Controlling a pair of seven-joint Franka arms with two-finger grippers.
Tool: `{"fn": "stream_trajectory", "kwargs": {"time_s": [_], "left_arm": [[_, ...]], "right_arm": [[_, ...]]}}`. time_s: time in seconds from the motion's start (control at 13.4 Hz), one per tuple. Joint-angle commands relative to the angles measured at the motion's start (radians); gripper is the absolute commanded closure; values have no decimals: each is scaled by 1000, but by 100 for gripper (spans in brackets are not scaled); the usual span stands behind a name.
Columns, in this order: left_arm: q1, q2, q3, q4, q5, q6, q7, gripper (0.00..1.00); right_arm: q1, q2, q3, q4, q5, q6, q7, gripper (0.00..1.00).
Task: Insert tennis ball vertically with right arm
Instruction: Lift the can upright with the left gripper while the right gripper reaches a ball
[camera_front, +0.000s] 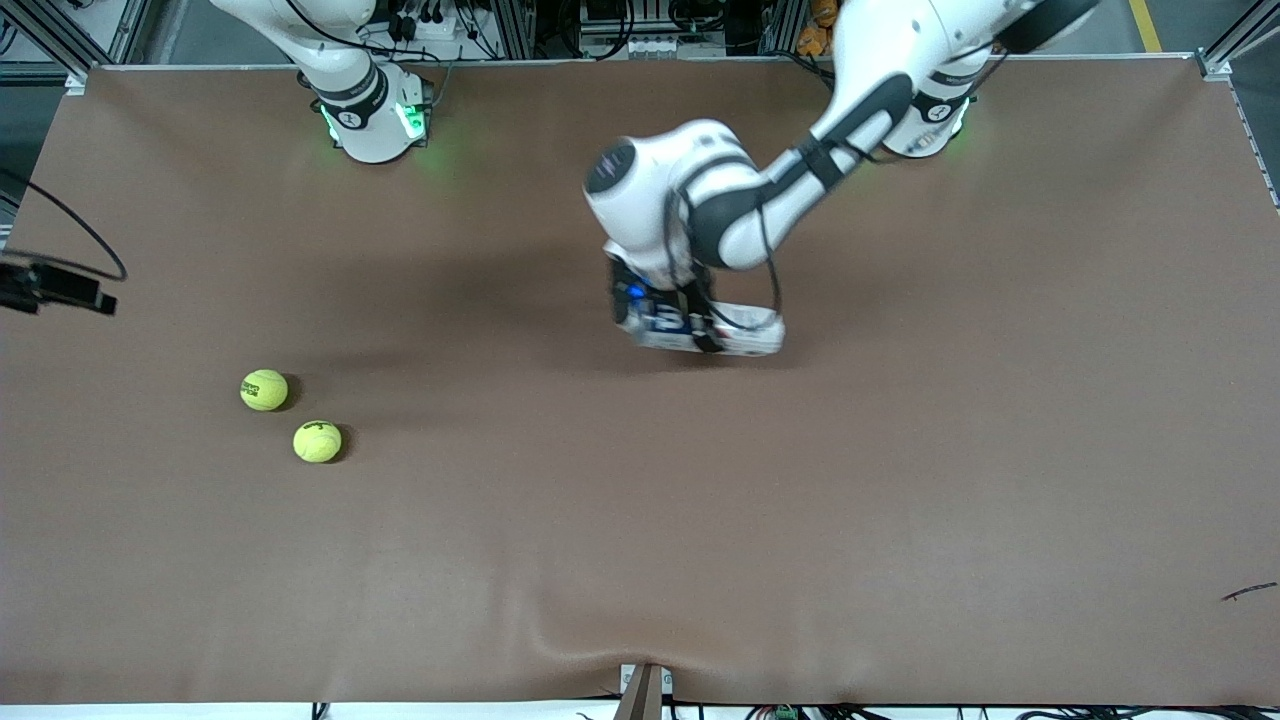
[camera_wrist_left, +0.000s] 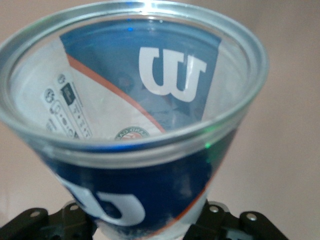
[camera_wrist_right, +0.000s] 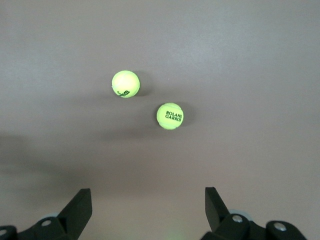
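Looking down from the front camera, the left arm reaches from its base to the middle of the table, and its left gripper (camera_front: 700, 335) is mostly hidden under the wrist, wrapped about a blue-and-white tennis ball can (camera_front: 715, 332). Only the left wrist view gives the can plainly: a clear tube (camera_wrist_left: 150, 150) with a blue label, a white W logo and a metal rim, its open mouth facing the lens and nothing inside. The fingers (camera_wrist_left: 220, 222) press against the can's lower wall, closed tight on it.

The right gripper (camera_wrist_right: 147, 207) is seen best in its own wrist view, its jaws spread wide and holding nothing, hanging over bare brown table (camera_front: 640, 560) with two yellow-green tennis balls below it. One ball (camera_wrist_right: 170, 115) reads ROLAND GARROS; the other ball (camera_wrist_right: 125, 83) lies just beside it, apart.

In the front view the balls (camera_front: 264, 390) (camera_front: 317, 441) sit toward the right arm's end of the table, well apart from the can, with open surface between. The black right gripper juts over the table edge near them. The cloth puckers at the nearest edge, by a small clamp (camera_front: 645, 690).
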Motion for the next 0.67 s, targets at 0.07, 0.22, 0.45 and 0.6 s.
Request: {"fn": "stream_trajectory", "kwargs": {"time_s": [0.07, 0.22, 0.45, 0.6], "left_arm": [[-9, 76, 43, 84, 5, 311, -112, 30], [-20, 102, 57, 84, 4, 496, -196, 31], [-52, 181, 118, 82, 8, 850, -293, 31], [-96, 232, 211, 82, -1, 1099, -330, 31]], "right_arm": [[30, 102, 15, -15, -14, 83, -4, 0], [53, 142, 15, -48, -19, 168, 5, 0], [57, 211, 17, -148, -16, 370, 10, 0], [76, 234, 17, -211, 2, 478, 14, 0]]}}
